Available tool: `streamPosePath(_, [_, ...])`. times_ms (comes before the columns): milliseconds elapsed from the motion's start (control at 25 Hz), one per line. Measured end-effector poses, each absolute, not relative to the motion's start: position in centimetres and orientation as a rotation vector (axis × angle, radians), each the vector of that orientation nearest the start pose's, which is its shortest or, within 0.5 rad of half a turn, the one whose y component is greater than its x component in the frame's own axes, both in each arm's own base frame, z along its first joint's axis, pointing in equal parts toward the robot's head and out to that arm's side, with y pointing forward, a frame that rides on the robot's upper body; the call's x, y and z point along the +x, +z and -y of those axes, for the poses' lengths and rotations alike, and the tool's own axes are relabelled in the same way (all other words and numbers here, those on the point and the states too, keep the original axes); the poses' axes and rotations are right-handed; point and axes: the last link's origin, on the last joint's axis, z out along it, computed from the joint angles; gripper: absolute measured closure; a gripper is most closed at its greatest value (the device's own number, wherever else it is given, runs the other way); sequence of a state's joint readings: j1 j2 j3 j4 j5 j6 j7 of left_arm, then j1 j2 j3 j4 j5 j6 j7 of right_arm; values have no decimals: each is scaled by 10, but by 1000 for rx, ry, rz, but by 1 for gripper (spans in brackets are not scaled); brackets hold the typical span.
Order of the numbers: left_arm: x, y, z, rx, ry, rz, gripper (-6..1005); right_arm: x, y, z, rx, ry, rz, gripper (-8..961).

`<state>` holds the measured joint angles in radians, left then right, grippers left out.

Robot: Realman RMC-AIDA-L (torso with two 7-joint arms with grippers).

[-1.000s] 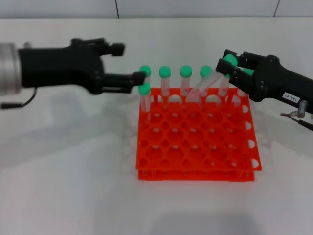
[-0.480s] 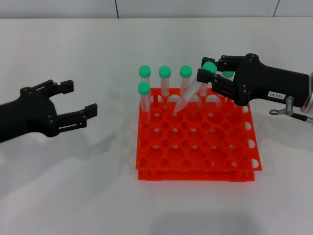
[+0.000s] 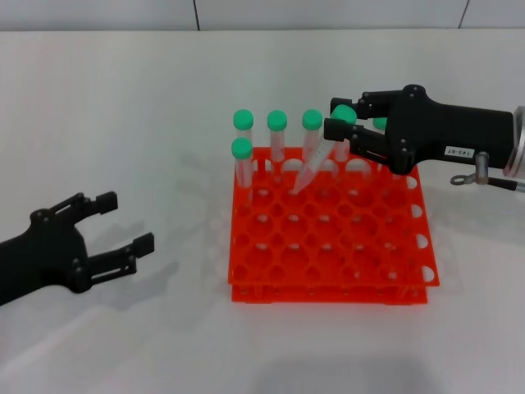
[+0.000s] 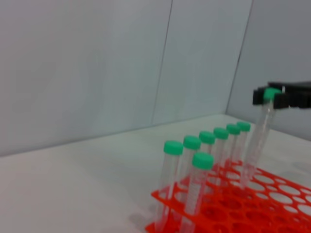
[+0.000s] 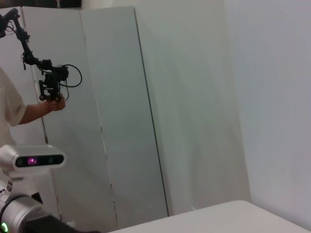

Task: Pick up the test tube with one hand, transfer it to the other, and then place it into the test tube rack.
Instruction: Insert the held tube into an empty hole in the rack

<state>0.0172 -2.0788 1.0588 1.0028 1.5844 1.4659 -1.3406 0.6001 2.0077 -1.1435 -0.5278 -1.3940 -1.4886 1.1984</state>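
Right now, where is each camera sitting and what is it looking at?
Head view: up high, looking down at the test tube rack, both end effectors, left and right.
Left wrist view: low beside the rack, facing the held test tube; both views share these.
Right wrist view: faces wall panels; no rack.

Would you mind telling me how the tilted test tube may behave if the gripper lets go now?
The test tube leans with its tip at a hole of the rack, so it may tip. Round and smooth, it would probably roll. It looks empty, likely light.

Tilted test tube [image 3: 321, 153] entering orange rack [image 3: 328, 238]
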Motion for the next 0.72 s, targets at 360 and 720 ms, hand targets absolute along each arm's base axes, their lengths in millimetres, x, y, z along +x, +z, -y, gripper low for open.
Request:
streamPosePath(360, [-334,35,-216,-2459,-634,689,114,187,-6,-360,-2754,959,-245,669])
streamPosePath(720, [-346,37,-212,-2422,-608,683,113,175,-9,-369,-2811,857,-247,666])
